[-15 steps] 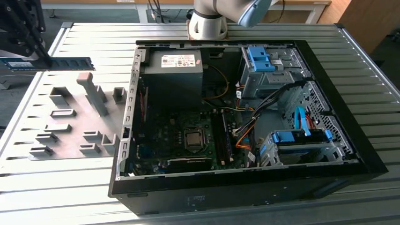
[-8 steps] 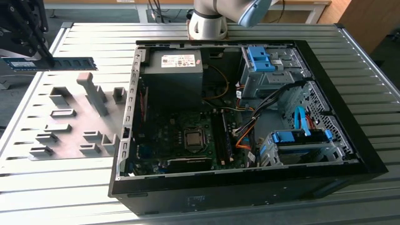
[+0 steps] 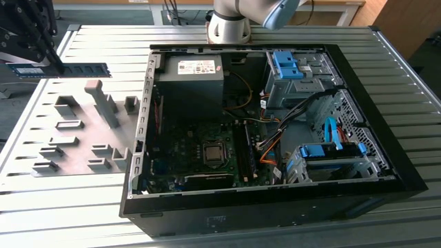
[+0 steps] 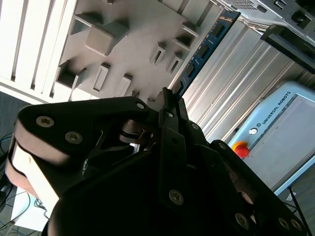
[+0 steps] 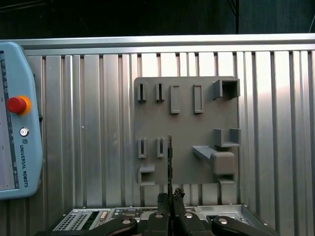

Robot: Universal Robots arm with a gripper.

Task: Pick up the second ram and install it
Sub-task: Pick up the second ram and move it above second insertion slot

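- Second ram (image 3: 86, 69) is off the grey fixture tray (image 3: 41, 113) and in the air above the tray's far edge. It lies with its long edge level, at the exterior view's left, well apart from the open computer case (image 3: 276, 206).
- You can see the tool (image 3: 57, 66) clamped on it. The black fingers pinch the blue board across its faces, close to its middle, and about half of its length juts out towards the case.
- In the first wrist view it shows edge-on as a thin line (image 5: 170, 157) running out from the tool (image 5: 171, 196), straight and not skewed, with the tray (image 5: 187, 123) below it.
- In the second wrist view the blue strip (image 4: 206, 46) runs away from the fingertips with its chips showing.
- I judge that the pick-up is done and the carry to the case is the step in hand. Nothing of the install has begun.
- The install will call for you to bring the board's long edge in line with the long dark memory slots (image 3: 245, 150) beside the processor socket (image 3: 214, 153). It has to go squarely over a free slot and clear of the orange and black cables (image 3: 276, 142) close by.
- You cannot tell from these views which slot is free.
- The hold is near the centre, but watch for the board tilting when it is pressed down.
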